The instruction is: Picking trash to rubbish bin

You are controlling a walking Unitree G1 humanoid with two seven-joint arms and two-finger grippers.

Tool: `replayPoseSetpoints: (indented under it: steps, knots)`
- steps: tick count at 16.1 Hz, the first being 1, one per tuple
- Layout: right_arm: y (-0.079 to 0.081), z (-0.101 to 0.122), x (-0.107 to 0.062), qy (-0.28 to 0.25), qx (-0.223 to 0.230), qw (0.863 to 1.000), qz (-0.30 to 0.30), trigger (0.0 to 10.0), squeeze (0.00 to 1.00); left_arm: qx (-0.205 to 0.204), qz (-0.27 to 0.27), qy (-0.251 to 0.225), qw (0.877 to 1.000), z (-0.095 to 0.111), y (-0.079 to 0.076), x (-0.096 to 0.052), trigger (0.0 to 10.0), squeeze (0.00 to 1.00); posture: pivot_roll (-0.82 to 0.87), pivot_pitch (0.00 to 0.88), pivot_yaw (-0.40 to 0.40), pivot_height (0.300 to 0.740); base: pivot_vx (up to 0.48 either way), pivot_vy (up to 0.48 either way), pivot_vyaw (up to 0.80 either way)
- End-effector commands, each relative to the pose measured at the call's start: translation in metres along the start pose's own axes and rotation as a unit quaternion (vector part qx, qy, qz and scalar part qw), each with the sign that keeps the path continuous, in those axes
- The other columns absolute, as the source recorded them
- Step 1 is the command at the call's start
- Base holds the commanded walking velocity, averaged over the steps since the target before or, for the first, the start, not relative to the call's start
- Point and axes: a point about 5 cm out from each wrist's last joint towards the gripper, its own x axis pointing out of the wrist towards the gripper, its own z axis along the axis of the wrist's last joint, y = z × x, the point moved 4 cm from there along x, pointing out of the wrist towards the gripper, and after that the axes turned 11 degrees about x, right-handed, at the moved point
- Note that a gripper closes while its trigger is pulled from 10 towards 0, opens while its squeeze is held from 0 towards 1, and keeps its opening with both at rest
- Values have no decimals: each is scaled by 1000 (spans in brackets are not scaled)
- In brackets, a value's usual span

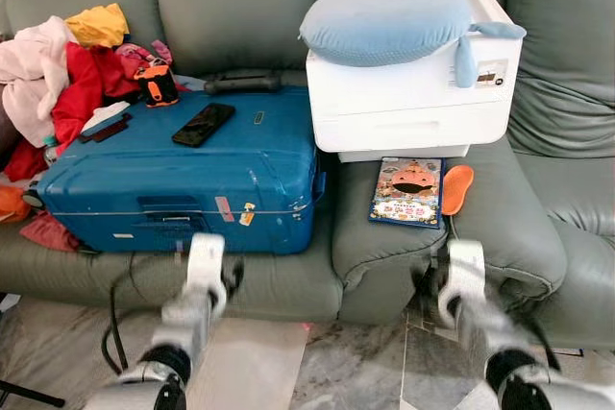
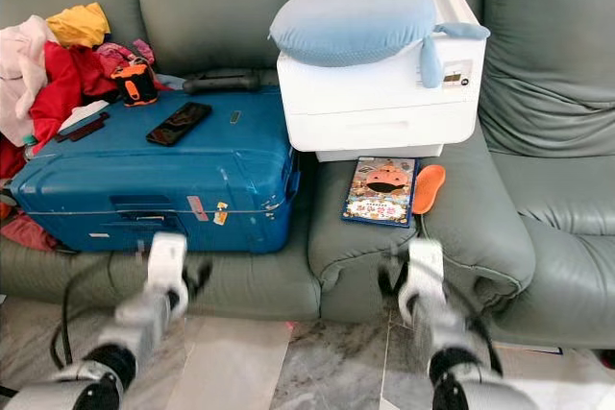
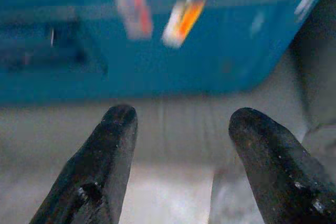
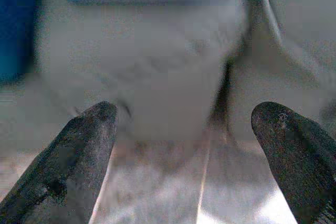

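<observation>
blue suitcase [image 2: 154, 175] on sofa [image 2: 538, 228] | printer [image 2: 380, 108] beside | pillow [image 2: 351, 7] atop

Clothes pile [image 1: 58, 74] cut off at nine o'clock, left hand [image 3: 178, 121] and right hand [image 4: 184, 116] motion-blurred with fingers spread, stickers [image 3: 184, 6] on blue suitcase [image 1: 173, 180] smeared unreadable, book [image 1: 407, 191] cover print too small, sofa [image 1: 538, 228] cropped at three o'clock

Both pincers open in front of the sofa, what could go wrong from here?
1. No bin or obvious trash in sight; the book or phone may get taken for trash.
2. Left pincer faces the suitcase and could bump it.
3. The left arm's own cable could snag.
</observation>
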Motion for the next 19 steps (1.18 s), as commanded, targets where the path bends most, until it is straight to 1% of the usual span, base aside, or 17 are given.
replayPoseSetpoints:
  steps: [1, 2, 3, 4, 5, 6, 7, 8, 9, 10, 11, 12, 14, 16, 17, 19]
  knots:
    - [14, 21, 3, -42, -19, 999, 30, 10000, 0, 4, 7, -46, 999, 17, 14, -1, 10000, 0, -54, 0, 94, 740, 0, 0, 0]
    - [21, 39, 2, -89, -30, 995, 47, 10000, 0, 11, 19, -108, 994, 42, 23, -5, 10000, 0, -51, 0, 92, 740, 0, 0, 0]
    - [28, 50, -1, -120, -8, 990, 69, 10000, 0, 3, 25, -174, 984, 69, 25, -14, 10000, 0, -40, 0, 90, 740, 0, 0, 0]
    - [37, 62, -7, -154, 8, 984, 90, 10000, 0, 10, 39, -253, 967, 103, 21, -33, 10000, 0, -32, 0, 87, 740, 0, 0, 0]
    - [46, 75, -21, -197, 11, 975, 101, 10000, 0, 0, 58, -315, 947, 124, 15, -60, 10000, 0, -37, 0, 89, 740, 0, 0, 0]
    - [50, 91, -39, -250, 11, 963, 100, 10000, 0, -50, 100, -317, 942, 116, 18, -74, 10000, 0, -34, 0, 83, 740, 0, 0, 0]
    - [53, 101, -50, -275, 8, 955, 110, 10000, 0, -27, 125, -303, 944, 102, 28, -79, 10000, 0, -32, 0, 71, 740, 0, 0, 0]
    - [63, 100, -56, -265, -3, 955, 131, 10000, 0, -22, 146, -261, 954, 81, 46, -80, 10000, 0, -36, 0, 71, 740, 0, 0, 0]
    - [66, 93, -55, -246, -10, 961, 128, 10000, 0, 2, 134, -258, 957, 85, 40, -79, 10000, 0, -35, 0, 79, 740, 0, 0, 0]
    - [69, 94, -55, -250, -19, 959, 131, 10000, 0, -2, 124, -260, 958, 91, 34, -76, 10000, 0, -34, 0, 84, 740, 0, 0, 0]
    - [73, 98, -56, -249, -17, 960, 125, 10000, 0, -4, 107, -271, 957, 103, 19, -74, 10000, 0, -37, 0, 90, 740, 0, 0, -763]
    - [72, 101, -57, -249, -7, 961, 119, 10000, 0, -11, 90, -270, 959, 102, 11, -72, 10000, 0, -41, 0, 95, 740, 0, 0, -763]
    - [73, 102, -60, -244, -9, 962, 118, 10000, 0, -25, 95, -261, 960, 100, 17, -70, 10000, 0, -48, 0, 93, 740, 0, 0, -750]
    - [72, 109, -60, -252, -19, 961, 109, 10000, 0, -26, 83, -267, 960, 104, 10, -71, 10000, 0, -45, 0, 93, 740, 0, 0, -747]
    - [74, 112, -59, -253, -17, 961, 110, 10000, 0, -21, 87, -266, 960, 104, 12, -72, 10000, 0, -44, 0, 92, 740, 0, 0, -744]
    - [76, 114, -58, -251, -16, 961, 113, 10000, 0, -18, 87, -265, 960, 105, 12, -71, 10000, 0, -38, 0, 89, 740, 0, 0, -744]
